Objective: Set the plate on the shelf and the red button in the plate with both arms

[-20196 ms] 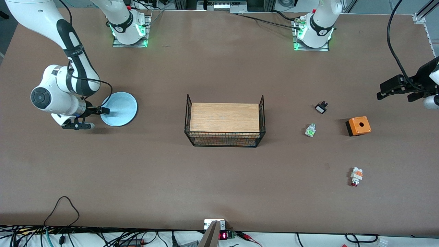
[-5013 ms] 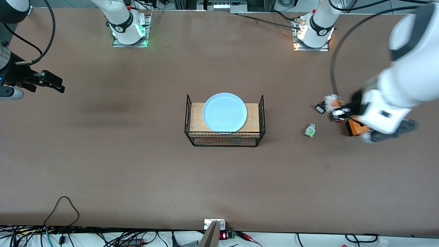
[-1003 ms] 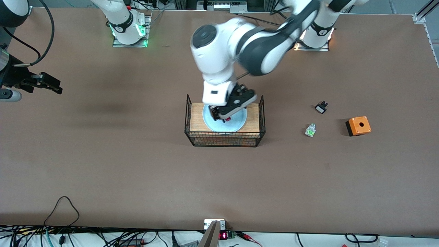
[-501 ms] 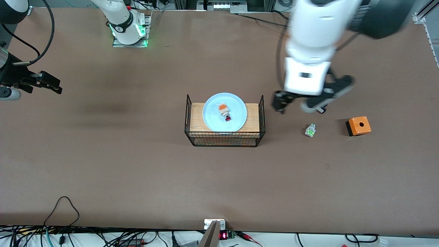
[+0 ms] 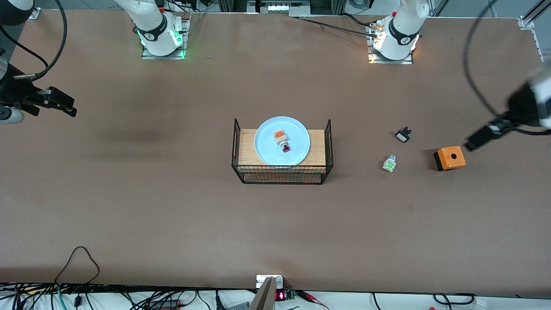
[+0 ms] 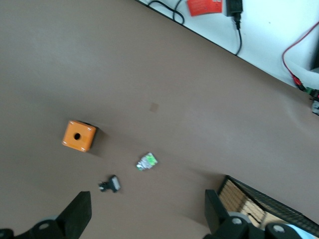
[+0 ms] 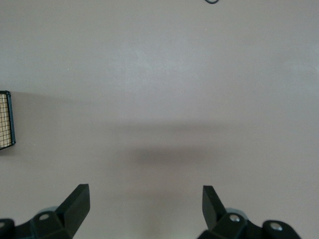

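Observation:
The pale-blue plate (image 5: 297,146) lies on the wooden top of a black wire rack (image 5: 282,176) at mid-table. On the plate rests the red button (image 5: 282,141), white with an orange end and a dark red cap. My left gripper (image 5: 486,133) (image 6: 147,211) hangs open and empty over the table at the left arm's end, close to the orange box. Its wrist view takes in the small parts and a corner of the rack (image 6: 259,204). My right gripper (image 5: 69,106) (image 7: 144,204) waits open and empty over bare table at the right arm's end.
An orange box with a round hole (image 5: 450,158) (image 6: 79,135), a green-and-clear part (image 5: 389,164) (image 6: 147,161) and a small black part (image 5: 403,135) (image 6: 110,184) lie between the rack and the left arm's end. Cables run along the table's front edge.
The left gripper has let go of the red button on the plate, then swung away from the rack toward the left arm's end of the table. The right arm stays put.

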